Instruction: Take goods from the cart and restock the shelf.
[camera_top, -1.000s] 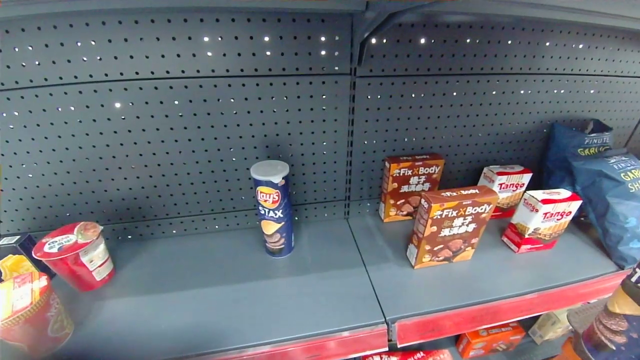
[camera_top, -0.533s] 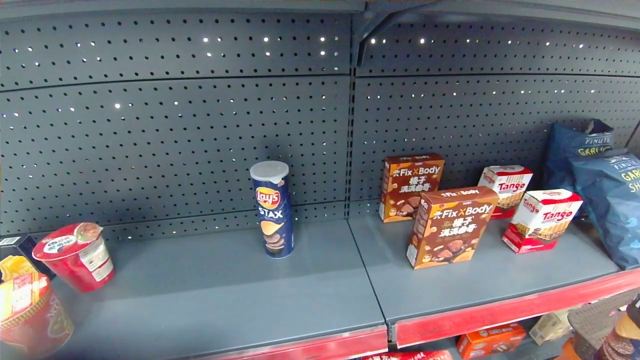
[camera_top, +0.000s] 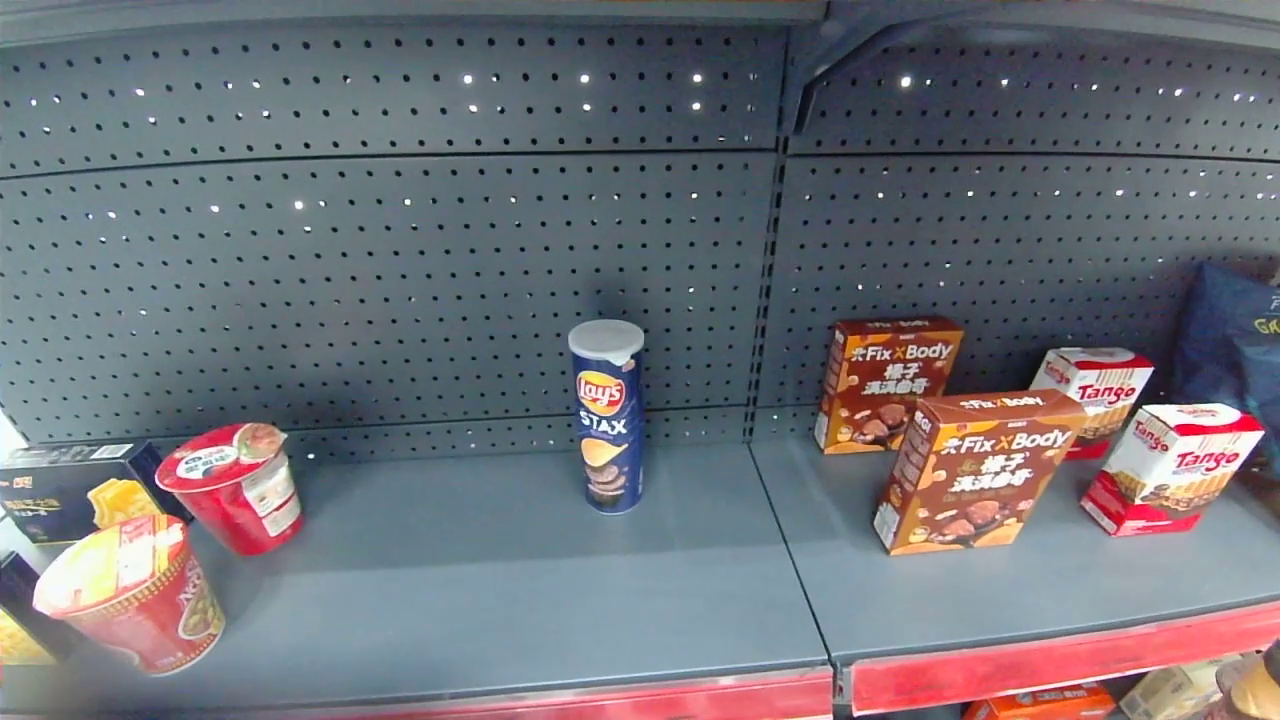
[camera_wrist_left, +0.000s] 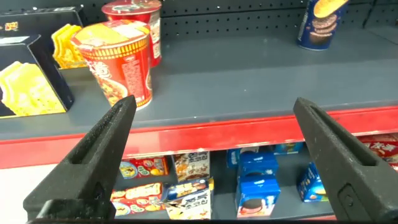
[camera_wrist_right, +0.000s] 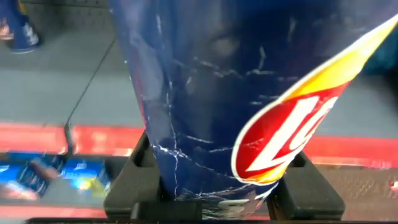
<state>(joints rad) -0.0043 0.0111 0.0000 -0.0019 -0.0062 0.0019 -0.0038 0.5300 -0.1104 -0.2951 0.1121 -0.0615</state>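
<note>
A blue chips can with a red and yellow logo stands between the dark fingers of my right gripper, which is shut on it in front of the shelf's red edge. A bit of this can peeks in at the head view's lower right corner. A matching can with a white lid stands upright mid-shelf, by the pegboard back. My left gripper hangs open and empty before the grey shelf, below its left part.
Two red noodle cups and black-yellow boxes crowd the shelf's left. Brown boxes, white-red wafer boxes and a blue bag stand on the right. Bare shelf surrounds the standing can. The lower shelf holds packets.
The head camera has turned left, so everything sits farther right in its picture. The held can shows less at the lower right corner than before.
</note>
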